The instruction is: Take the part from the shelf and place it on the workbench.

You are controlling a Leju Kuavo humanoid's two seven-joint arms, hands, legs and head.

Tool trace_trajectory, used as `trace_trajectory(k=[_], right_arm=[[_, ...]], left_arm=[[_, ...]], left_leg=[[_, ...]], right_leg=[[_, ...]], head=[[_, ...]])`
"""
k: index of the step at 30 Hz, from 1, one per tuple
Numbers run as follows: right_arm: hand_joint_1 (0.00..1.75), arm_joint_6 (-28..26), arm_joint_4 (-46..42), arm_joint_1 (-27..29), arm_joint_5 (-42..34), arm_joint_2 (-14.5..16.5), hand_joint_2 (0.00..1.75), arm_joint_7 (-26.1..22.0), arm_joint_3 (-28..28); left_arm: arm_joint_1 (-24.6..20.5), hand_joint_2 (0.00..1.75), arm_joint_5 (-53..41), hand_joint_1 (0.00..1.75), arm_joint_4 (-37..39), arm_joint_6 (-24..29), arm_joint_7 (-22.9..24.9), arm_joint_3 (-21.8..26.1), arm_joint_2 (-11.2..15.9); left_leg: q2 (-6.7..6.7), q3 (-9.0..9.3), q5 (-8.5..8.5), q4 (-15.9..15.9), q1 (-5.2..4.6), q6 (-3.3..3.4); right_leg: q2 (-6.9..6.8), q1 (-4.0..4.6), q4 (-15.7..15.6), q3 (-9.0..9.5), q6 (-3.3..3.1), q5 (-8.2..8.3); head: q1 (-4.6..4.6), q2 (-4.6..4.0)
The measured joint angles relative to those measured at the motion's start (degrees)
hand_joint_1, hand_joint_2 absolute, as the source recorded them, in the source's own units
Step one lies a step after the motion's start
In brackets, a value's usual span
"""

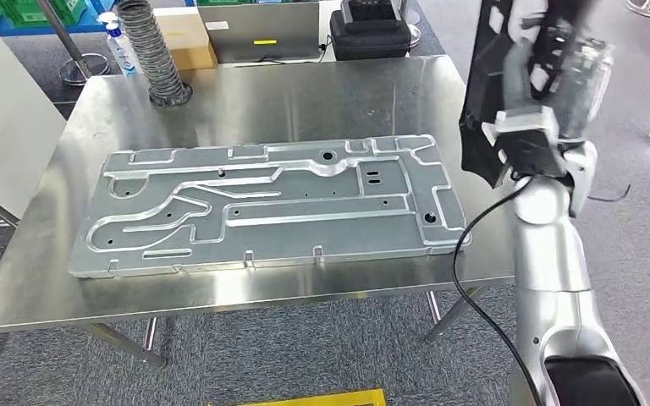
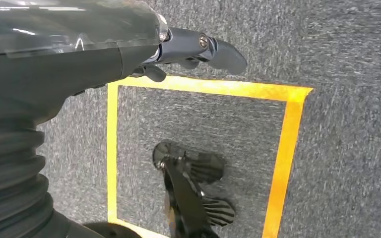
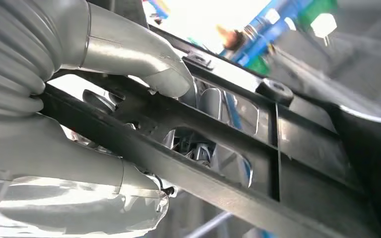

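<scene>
A long black plastic part (image 1: 487,93) hangs upright at the right end of the steel workbench (image 1: 34,279), beside its right edge. My right hand (image 1: 563,72) grips it high up, blurred in the head view. In the right wrist view my thumb (image 3: 144,57) presses on the black ribbed part (image 3: 258,148) and the fingers wrap it from behind. My left hand (image 2: 188,49) hangs over the carpet, its dark fingers (image 2: 218,49) stretched out and holding nothing.
A large grey metal panel (image 1: 271,203) lies flat across the middle of the workbench. At the far edge stand a ribbed hose (image 1: 156,59), a blue bottle (image 1: 118,42), a cardboard box (image 1: 186,38), a laptop (image 1: 262,30) and a black device (image 1: 372,30). Yellow tape (image 2: 283,148) marks the floor.
</scene>
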Motion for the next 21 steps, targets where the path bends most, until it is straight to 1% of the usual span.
trace_trajectory(k=[1,2,3,4,5,6,7,8,10,11,12,13,14,15,16,17,18,19,20,21], right_arm=[[1.75,0.2,1.8,-1.7,4.2,0.1,1.75,2.0,2.6],[1.75,0.8,3.8,-3.4,7.9,0.3,1.75,3.9,5.2],[1.75,1.8,6.0,-5.3,11.3,0.7,1.75,5.7,7.9],[1.75,3.0,8.4,-7.2,14.0,1.3,1.75,7.3,10.4],[1.75,4.3,10.9,-9.1,16.3,2.1,1.75,8.5,12.9],[1.75,5.6,13.6,-11.0,18.2,3.0,1.75,9.3,15.4],[1.75,6.7,16.8,-12.7,19.9,4.2,1.75,9.9,17.8],[1.75,7.6,19.8,-14.2,21.2,5.3,1.75,10.3,20.1],[1.75,9.2,26.1,-16.7,23.2,7.9,1.75,10.8,24.1],[1.75,9.9,28.9,-17.7,23.8,9.1,1.75,11.1,25.8],[1.75,10.7,31.8,-18.6,24.3,10.4,1.75,11.4,27.4],[1.75,11.5,34.8,-19.4,24.7,11.6,1.75,12.0,28.9],[1.75,12.4,37.6,-20.1,25.1,12.6,1.75,12.7,30.2],[1.75,13.4,40.4,-20.5,25.6,13.5,1.75,13.6,31.4],[1.75,14.4,42.9,-20.7,26.0,14.1,1.75,14.6,32.4],[1.75,15.5,45.0,-20.8,26.4,14.6,1.75,15.6,33.2],[1.75,16.6,47.0,-20.8,26.9,14.9,1.75,16.8,33.9],[1.75,17.8,48.7,-21.0,27.4,15.1,1.75,18.0,34.5],[1.75,18.9,50.3,-21.1,27.9,15.2,1.75,18.9,35.0],[1.75,19.9,51.9,-21.3,28.3,15.2,1.75,19.7,35.6]], left_arm=[[-0.1,1.75,-0.1,0.00,0.0,0.0,0.0,0.0,0.0],[-0.2,1.75,-0.3,0.00,0.0,0.0,0.0,-0.1,0.0],[-0.3,1.75,-0.3,0.00,0.0,0.0,0.1,-0.1,0.0],[-0.4,1.75,-0.3,0.00,0.0,0.0,0.1,-0.1,0.0],[-0.6,1.75,-0.3,0.00,0.0,0.0,0.1,-0.2,0.0],[-0.8,1.75,-0.3,0.00,0.0,0.0,0.2,-0.2,0.0],[-1.0,1.75,-0.3,0.00,0.0,0.0,0.3,-0.2,0.0],[-1.1,1.75,-0.3,0.00,0.0,-0.1,0.4,-0.3,0.0],[-1.3,1.75,-0.2,0.00,0.0,-0.2,0.5,-0.3,0.0],[-1.3,1.75,-0.1,0.00,0.0,-0.2,0.4,-0.3,-0.1],[-1.4,1.75,0.0,0.00,0.0,-0.4,0.4,-0.3,-0.1],[-1.5,1.75,0.1,0.00,0.0,-0.5,0.2,-0.3,-0.1],[-1.5,1.75,0.2,0.00,0.0,-0.7,0.1,-0.3,-0.1],[-1.5,1.75,0.2,0.00,0.0,-0.9,0.0,-0.3,-0.1],[-1.5,1.75,0.2,0.00,0.0,-1.1,0.0,-0.3,-0.1],[-1.4,1.75,0.0,0.00,0.0,-1.2,0.0,-0.3,-0.1],[-1.4,1.75,-0.2,0.00,0.0,-1.3,0.0,-0.4,-0.2],[-1.5,1.75,-0.6,0.00,0.0,-1.3,0.1,-0.5,-0.2],[-1.6,1.75,-0.9,0.00,0.0,-1.4,0.2,-0.7,-0.2],[-1.7,1.75,-1.2,0.00,0.0,-1.5,0.4,-1.0,-0.2]], left_leg=[[0.00,-1.54,-0.21,1.6,0.06,-0.19],[0.01,-2.05,0.88,1.1,0.10,-0.32],[0.03,-1.52,3.14,-1.6,0.12,-0.38],[0.07,-0.23,5.98,-5.8,0.12,-0.30],[0.15,1.02,7.91,-9.6,0.07,-0.13],[0.23,1.92,9.08,-12.4,-0.07,0.17],[0.28,2.33,9.62,-13.8,-0.20,0.57],[0.28,2.36,9.50,-14.0,-0.33,0.91],[0.24,2.59,10.24,-14.3,-0.07,1.47],[0.25,2.72,10.34,-14.5,0.13,1.66],[0.26,2.85,10.41,-14.7,0.32,1.86],[0.28,2.94,10.40,-14.7,0.38,1.98],[0.24,2.97,10.34,-14.7,0.41,2.07],[0.16,3.00,10.27,-14.7,0.43,2.11],[0.03,3.05,10.19,-14.7,0.46,2.10],[-0.14,3.12,10.11,-14.6,0.50,2.04],[-0.32,3.24,10.01,-14.6,0.53,1.94],[-0.47,3.40,9.88,-14.6,0.54,1.80],[-0.59,3.52,9.76,-14.6,0.49,1.62],[-0.67,3.58,9.65,-14.5,0.43,1.38]], right_leg=[[0.12,0.05,0.1,0.05,-0.05,-0.19],[0.21,0.09,0.3,0.15,-0.03,-0.42],[0.26,0.12,0.5,0.28,-0.01,-0.68],[0.27,0.16,0.8,0.42,0.06,-0.97],[0.26,0.25,1.0,0.48,0.17,-1.19],[0.27,0.34,1.2,0.39,0.32,-1.32],[0.27,0.41,1.3,0.24,0.52,-1.41],[0.26,0.48,1.4,0.12,0.71,-1.41],[0.18,0.61,1.6,0.00,1.15,-1.74],[0.08,0.62,2.5,-0.32,1.39,-2.40],[-0.03,0.57,4.3,-1.14,1.67,-3.55],[-0.16,0.36,7.5,-2.64,1.95,-5.20],[-0.23,0.14,11.6,-4.67,2.19,-6.95],[-0.30,-0.10,15.4,-6.65,2.41,-8.22],[-0.35,-0.33,17.8,-8.08,2.58,-8.66],[-0.40,-0.49,18.0,-8.43,2.66,-7.95],[-0.43,-0.60,15.7,-7.57,2.63,-6.21],[-0.49,-0.63,11.8,-5.82,2.45,-3.91],[-0.58,-0.51,7.6,-3.84,2.22,-2.16],[-0.65,-0.34,4.1,-2.28,1.99,-0.90]], head=[[0.00,0.00],[0.00,0.00],[0.00,0.00],[0.00,0.00],[0.00,0.00],[-0.01,0.00],[-0.01,0.00],[-0.01,0.00],[-0.01,0.00],[-0.01,0.00],[-0.01,0.00],[0.00,0.00],[0.00,0.00],[0.00,0.00],[0.00,0.00],[0.00,0.00],[0.00,0.00],[0.00,0.00],[-0.01,0.00],[-0.01,0.00]])
